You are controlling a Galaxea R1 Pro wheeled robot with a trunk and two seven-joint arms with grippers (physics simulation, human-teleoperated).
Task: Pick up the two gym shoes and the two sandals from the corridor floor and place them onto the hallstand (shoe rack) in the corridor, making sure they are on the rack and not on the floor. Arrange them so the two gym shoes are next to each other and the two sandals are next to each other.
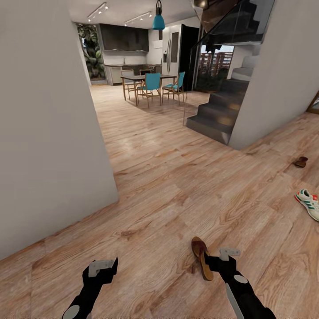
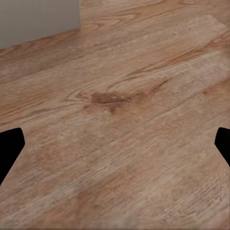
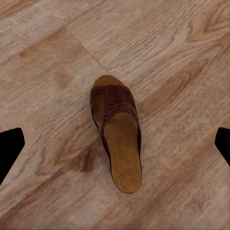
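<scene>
One brown sandal (image 1: 201, 257) lies on the wood corridor floor (image 1: 177, 186) just in front of me, its dark strap end pointing away. My right gripper (image 1: 222, 259) hangs open beside and slightly above it. In the right wrist view the sandal (image 3: 117, 136) lies between the spread fingertips (image 3: 10, 147), untouched. A second sandal (image 1: 301, 161) lies far right, and a white gym shoe (image 1: 309, 203) with green stripes sits at the right edge. My left gripper (image 1: 106, 268) is open over bare floor (image 2: 115, 120). The hallstand is out of view.
A grey wall (image 1: 44, 133) with a corner stands at my left; its base shows in the left wrist view (image 2: 38, 19). Dark stairs (image 1: 217, 115) with a glass panel rise ahead right. A dining table with teal chairs (image 1: 150, 84) stands far back.
</scene>
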